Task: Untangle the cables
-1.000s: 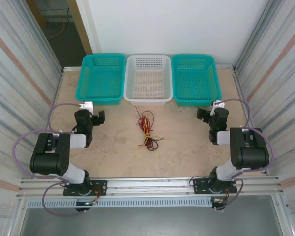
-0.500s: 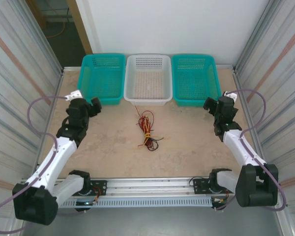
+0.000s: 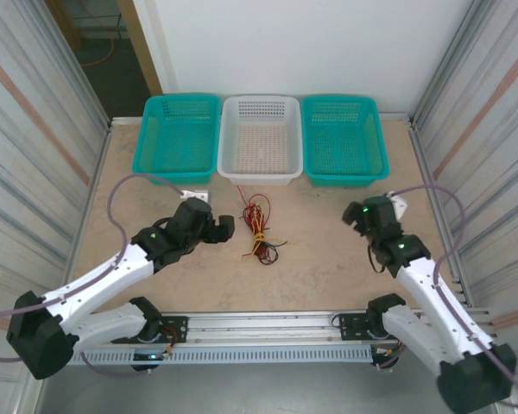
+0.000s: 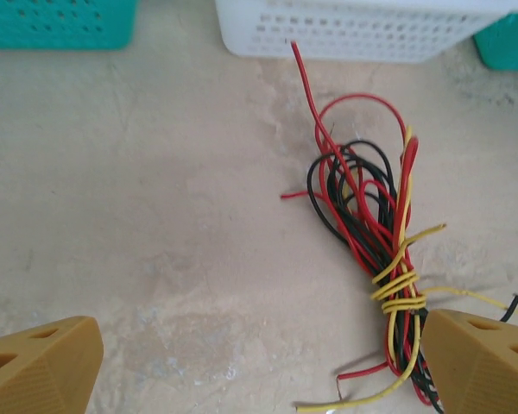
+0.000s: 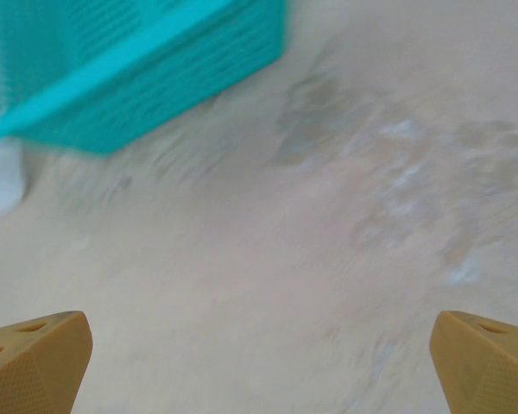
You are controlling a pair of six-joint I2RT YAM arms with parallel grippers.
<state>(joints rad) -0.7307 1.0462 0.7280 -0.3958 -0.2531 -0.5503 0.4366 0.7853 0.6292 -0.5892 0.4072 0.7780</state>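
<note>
The left end effector (image 3: 224, 226) and right end effector (image 3: 353, 213), both released, should pinch the cables (image 3: 257, 231) at their 12 and 6 o'clock ends.

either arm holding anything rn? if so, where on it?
Nothing held. Left gripper is open next to the cables, which lie loose on the table. Right gripper is open, well away from them.
</note>
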